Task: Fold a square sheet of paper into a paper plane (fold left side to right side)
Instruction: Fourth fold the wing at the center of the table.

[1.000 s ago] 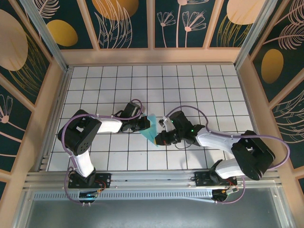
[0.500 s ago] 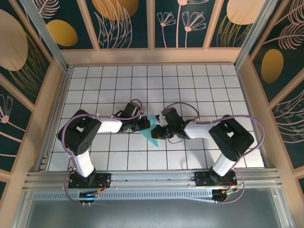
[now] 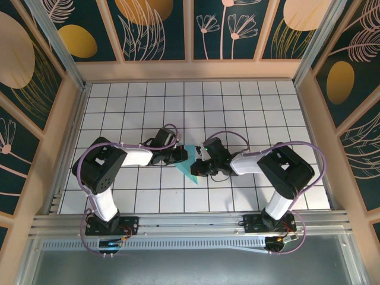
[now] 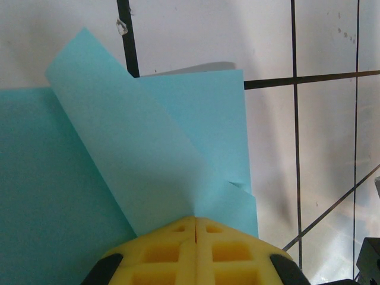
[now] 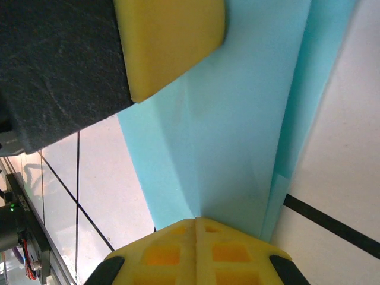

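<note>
Our left tool (image 4: 195, 218) is closed tight on a raised flap of the sheet of paper (image 4: 59, 178), which lies mid-table (image 3: 249, 107) between both arms. We should carry that flap rightward, low, with edges matched, before creasing. Our right tool (image 5: 195, 219) is also closed, tips at the paper; whether it pinches or presses, we cannot tell. Since a second ago the right arm has drawn in closer, while the left has stayed put.

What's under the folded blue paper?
White gridded table shows around the folded blue paper, its flap raised. Directly beneath the sheet is covered.
</note>
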You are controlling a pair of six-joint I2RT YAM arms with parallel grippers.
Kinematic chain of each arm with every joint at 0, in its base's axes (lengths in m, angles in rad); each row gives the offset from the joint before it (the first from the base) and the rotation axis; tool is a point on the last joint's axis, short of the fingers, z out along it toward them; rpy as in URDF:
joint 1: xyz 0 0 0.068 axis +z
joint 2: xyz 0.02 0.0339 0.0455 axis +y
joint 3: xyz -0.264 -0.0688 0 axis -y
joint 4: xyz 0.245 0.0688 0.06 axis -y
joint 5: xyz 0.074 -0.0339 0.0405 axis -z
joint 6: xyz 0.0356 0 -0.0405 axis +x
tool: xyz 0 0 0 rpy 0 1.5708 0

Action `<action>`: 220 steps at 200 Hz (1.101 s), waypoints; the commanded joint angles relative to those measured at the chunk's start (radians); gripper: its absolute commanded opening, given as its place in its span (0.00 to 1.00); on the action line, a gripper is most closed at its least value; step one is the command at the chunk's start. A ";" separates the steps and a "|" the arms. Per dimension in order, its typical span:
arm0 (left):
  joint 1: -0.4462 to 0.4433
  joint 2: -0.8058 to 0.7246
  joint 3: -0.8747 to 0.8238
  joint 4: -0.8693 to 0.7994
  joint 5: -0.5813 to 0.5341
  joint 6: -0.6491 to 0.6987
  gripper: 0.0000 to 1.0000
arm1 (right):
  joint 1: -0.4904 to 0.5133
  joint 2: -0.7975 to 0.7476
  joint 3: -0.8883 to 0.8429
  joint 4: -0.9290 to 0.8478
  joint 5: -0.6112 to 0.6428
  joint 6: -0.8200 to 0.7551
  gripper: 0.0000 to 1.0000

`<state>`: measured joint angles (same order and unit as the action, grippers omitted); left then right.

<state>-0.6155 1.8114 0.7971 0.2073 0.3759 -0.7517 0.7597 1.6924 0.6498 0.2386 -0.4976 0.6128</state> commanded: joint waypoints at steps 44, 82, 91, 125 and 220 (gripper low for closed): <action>0.009 0.015 -0.014 -0.100 -0.101 0.003 0.00 | 0.010 0.036 -0.042 -0.070 0.014 -0.001 0.00; 0.008 -0.091 -0.026 -0.036 -0.095 -0.003 0.00 | 0.011 0.057 -0.034 -0.113 0.049 -0.003 0.00; 0.008 -0.140 -0.034 -0.023 -0.087 0.001 0.00 | 0.012 0.060 -0.030 -0.124 0.058 -0.005 0.00; 0.007 -0.213 -0.114 0.082 0.007 -0.045 0.00 | 0.012 0.069 -0.021 -0.134 0.083 -0.002 0.00; -0.052 -0.106 -0.142 0.242 0.078 -0.121 0.00 | 0.022 0.087 -0.010 -0.166 0.112 -0.007 0.00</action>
<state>-0.6621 1.6669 0.6411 0.3836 0.4297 -0.8474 0.7628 1.7050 0.6590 0.2226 -0.4915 0.6125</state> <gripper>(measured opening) 0.043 0.049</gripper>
